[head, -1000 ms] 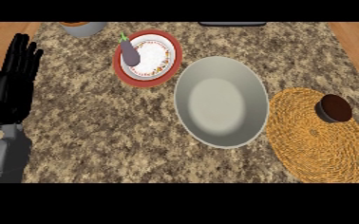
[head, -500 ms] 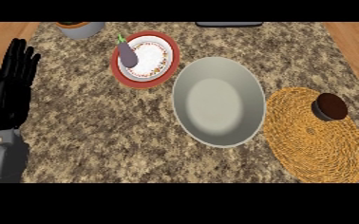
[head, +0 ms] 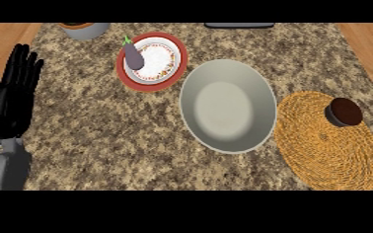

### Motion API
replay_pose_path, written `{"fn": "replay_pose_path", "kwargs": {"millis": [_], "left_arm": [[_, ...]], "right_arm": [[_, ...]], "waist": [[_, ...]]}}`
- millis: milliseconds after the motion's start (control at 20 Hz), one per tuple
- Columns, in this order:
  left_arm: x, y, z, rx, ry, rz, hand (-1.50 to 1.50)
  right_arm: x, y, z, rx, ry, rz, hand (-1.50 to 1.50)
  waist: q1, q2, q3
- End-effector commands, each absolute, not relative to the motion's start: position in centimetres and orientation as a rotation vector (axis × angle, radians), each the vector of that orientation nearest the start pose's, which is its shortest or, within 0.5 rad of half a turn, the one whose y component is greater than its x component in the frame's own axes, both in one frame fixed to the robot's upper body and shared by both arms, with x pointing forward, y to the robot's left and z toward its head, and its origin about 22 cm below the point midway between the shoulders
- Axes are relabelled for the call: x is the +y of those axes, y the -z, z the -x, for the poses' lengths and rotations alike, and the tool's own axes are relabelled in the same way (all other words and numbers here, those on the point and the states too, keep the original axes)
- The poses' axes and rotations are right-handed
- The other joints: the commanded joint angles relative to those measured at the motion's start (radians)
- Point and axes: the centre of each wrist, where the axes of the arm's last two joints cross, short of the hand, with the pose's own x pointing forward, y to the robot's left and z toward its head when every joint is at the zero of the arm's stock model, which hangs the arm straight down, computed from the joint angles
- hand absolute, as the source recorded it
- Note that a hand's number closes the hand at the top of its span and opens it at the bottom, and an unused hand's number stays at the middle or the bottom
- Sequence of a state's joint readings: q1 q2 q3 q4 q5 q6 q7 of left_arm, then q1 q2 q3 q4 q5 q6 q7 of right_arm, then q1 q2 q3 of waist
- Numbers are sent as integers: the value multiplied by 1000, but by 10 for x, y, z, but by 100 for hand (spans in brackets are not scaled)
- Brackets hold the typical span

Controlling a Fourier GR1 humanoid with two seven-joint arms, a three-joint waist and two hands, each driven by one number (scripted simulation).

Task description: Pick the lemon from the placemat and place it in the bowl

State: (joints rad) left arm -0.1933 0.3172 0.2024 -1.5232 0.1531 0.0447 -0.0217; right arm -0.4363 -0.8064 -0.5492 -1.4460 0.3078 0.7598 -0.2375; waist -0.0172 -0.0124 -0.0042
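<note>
Nothing has shifted since the earlier frame. Nearest, the left hand (head: 18, 91) rests open, fingers up, at the counter's (head: 94, 128) left edge. A round brown thing (head: 343, 111) sits on the placemat (head: 320, 143), right of the bowl (head: 228, 105); farther stands a plate (head: 151, 61).

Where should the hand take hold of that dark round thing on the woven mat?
Probably from straight above, fingers and thumb closing round its sides. The dark round thing is small and squat, sitting near the woven mat's upper right edge, with nothing close beside it. Only the left hand shows, resting open at the left edge.
</note>
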Motion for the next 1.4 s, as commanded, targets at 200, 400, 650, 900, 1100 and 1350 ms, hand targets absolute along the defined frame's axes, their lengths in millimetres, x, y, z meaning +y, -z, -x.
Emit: {"fn": "replay_pose_path", "kwargs": {"millis": [200, 400, 650, 900, 1100, 1350], "left_arm": [[323, -79, -288, -1781, -28, -245, 0], [328, -90, -299, -1786, -33, -237, 0], [337, -80, -300, -1778, -28, -233, 0], [330, -87, -298, -1762, 1, -236, 0], [332, -72, -290, -1788, -24, -225, 0], [325, -79, -294, -1790, -18, -233, 0]], "right_arm": [[-344, -276, -284, -1666, -1071, 519, 150], [-292, -278, -289, -1634, -1095, 503, 150], [-237, -250, -296, -1570, -1116, 448, 150], [-212, -203, -293, -1524, -1144, 461, 150], [-179, -175, -306, -1491, -1167, 619, 150], [-180, -132, -324, -1361, -1005, 563, -150]], "waist": [[16, 6, 2], [18, 9, 3], [23, 13, 3], [21, 14, 4], [28, 15, 4], [23, 14, 4]]}}
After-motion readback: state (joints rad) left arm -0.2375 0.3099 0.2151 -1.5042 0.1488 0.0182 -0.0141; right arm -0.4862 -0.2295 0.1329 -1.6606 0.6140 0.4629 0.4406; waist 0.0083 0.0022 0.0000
